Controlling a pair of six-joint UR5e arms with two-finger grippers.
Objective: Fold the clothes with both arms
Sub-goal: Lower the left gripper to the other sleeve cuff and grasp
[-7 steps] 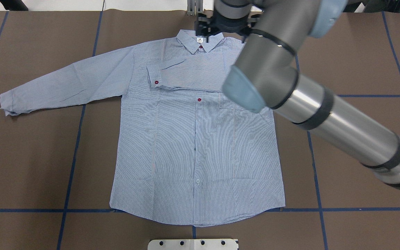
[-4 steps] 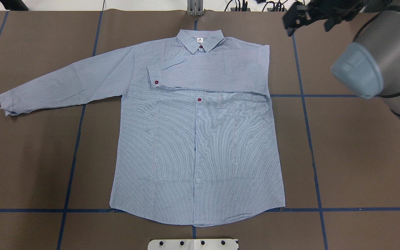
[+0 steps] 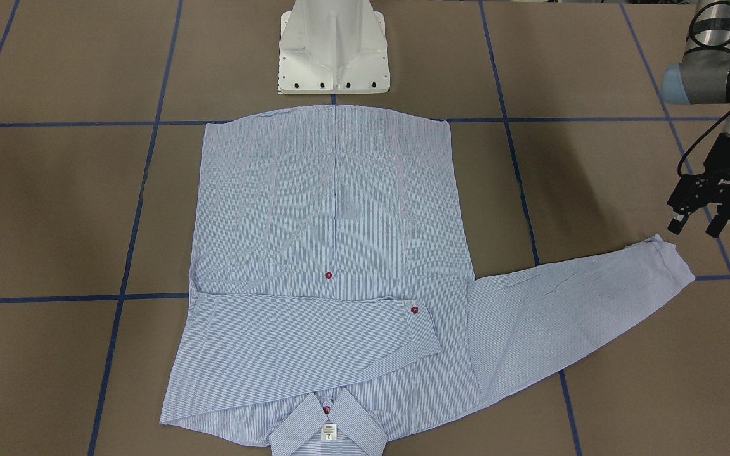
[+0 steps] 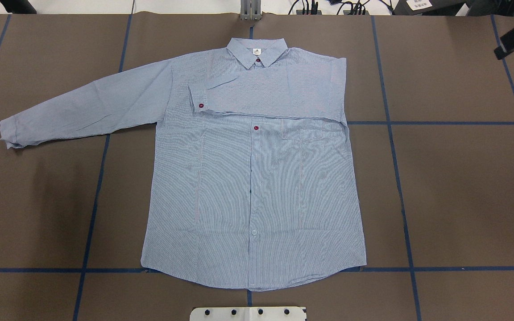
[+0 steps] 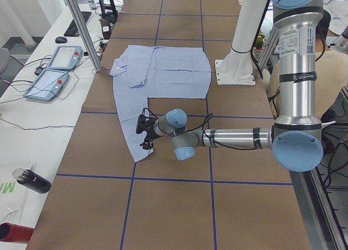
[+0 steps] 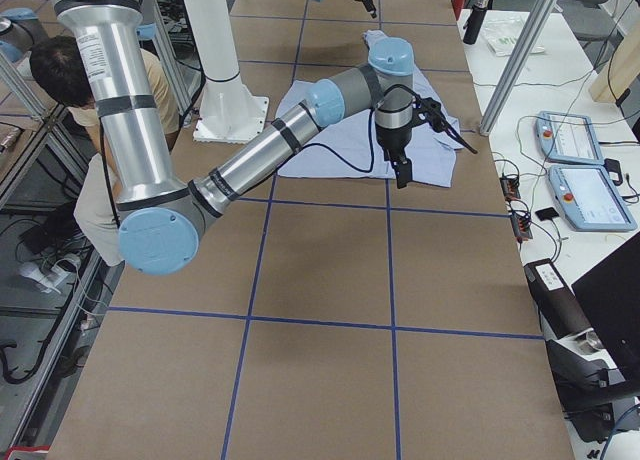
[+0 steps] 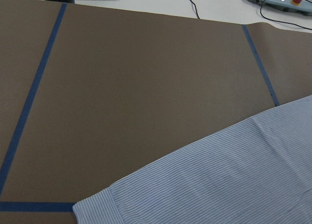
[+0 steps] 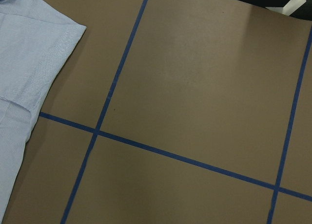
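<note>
My right claw (image 6: 400, 172), width I cannot tell, has left the shirt (image 4: 252, 178); my wide left claw (image 3: 694, 228) nears the remaining sleeve (image 3: 561, 304).

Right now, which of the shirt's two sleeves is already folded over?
The sleeve on the robot's right side: it lies across the chest, just below the collar. The other sleeve stretches straight out on the table.

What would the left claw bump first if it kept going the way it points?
The left claw points downward, so probably the brown table cover beside the sleeve cuff, though depth is unclear.
</note>
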